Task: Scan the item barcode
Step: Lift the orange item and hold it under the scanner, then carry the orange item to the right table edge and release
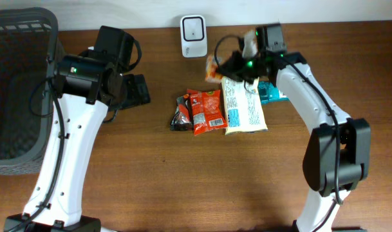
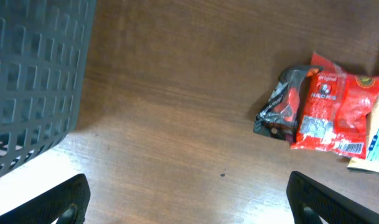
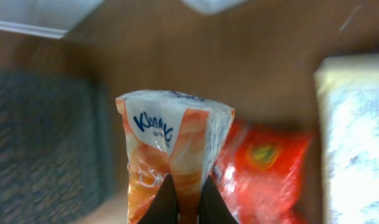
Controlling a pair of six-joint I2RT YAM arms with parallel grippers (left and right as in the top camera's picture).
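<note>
Overhead, held thing: the right gripper [image 1: 229, 66] pinches the orange packet [image 1: 212, 68] at the top middle.
Overhead, way to go: the white scanner [image 1: 192, 28] is just up and left of the packet, and the right arm is much nearer.
Left wrist, other hand: the left gripper [image 2: 188, 186] is spread wide and holds nothing, with the basket [image 2: 33, 81] at the left.
Right wrist, packet: its long side runs bottom to top, squeezed between the shut fingers.

Note the table [image 2: 177, 93]: brown wood grain with a low sheen. The basket [image 2: 33, 74] is dark matt plastic lattice. Your red packet [image 2: 335, 112] and orange-and-white pouch [image 3: 173, 149] are glossy, crinkled film.
</note>
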